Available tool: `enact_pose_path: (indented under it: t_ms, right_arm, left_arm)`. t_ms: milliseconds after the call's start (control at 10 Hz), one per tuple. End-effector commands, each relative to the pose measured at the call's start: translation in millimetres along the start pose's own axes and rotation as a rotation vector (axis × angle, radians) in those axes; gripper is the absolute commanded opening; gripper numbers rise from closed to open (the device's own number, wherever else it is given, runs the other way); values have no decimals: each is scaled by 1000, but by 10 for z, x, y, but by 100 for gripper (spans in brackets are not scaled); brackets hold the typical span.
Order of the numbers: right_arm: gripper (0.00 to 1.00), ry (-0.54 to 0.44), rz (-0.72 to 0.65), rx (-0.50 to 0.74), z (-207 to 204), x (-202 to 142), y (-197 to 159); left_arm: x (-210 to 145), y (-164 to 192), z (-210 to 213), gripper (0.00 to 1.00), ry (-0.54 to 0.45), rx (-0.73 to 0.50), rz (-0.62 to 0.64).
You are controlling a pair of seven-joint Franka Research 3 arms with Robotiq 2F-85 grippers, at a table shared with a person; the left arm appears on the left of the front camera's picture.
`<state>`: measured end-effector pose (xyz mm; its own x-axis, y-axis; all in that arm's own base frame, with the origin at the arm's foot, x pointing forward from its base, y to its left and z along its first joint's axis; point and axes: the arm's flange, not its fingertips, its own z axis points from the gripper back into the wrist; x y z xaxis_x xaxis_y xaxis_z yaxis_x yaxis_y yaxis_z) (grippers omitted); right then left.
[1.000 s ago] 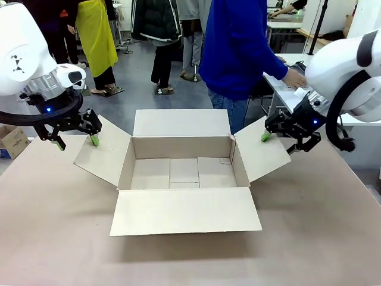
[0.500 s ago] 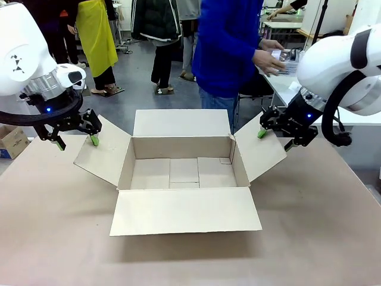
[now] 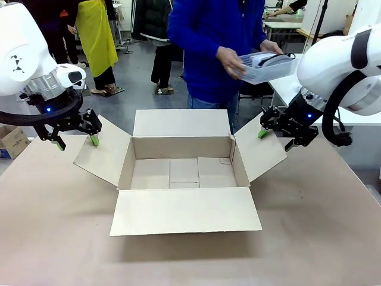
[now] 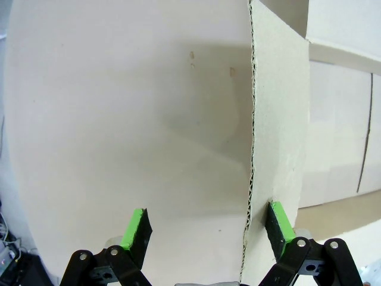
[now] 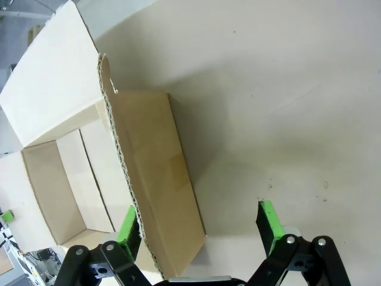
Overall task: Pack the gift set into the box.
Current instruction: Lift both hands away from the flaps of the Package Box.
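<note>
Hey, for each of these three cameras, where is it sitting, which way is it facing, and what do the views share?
Front view: fixed between the arms on the robot's side, facing across the table at the person holding the basket; the left gripper and right gripper show.
Left wrist view: on the left wrist, looking along its own fingers at the left flap.
Right wrist view: on the right wrist, looking along its own fingers at the right flap.
Shared: all three see the open box.
</note>
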<state>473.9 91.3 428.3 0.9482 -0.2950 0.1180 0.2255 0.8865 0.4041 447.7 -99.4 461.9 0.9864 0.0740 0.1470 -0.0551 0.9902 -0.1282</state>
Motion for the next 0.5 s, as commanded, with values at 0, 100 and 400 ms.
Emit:
enact_pose_path:
  t_ms: [0,100,400]
  right_arm:
    - [100,1,-13,-11,49,10,12]
    - [100,1,-13,-11,49,10,12]
    - [100,1,-13,-11,49,10,12]
  left_arm:
    - [-3,0,14,100,-9,20,13]
    - [-3,0,14,100,-9,20,13]
    - [-3,0,14,100,-9,20,13]
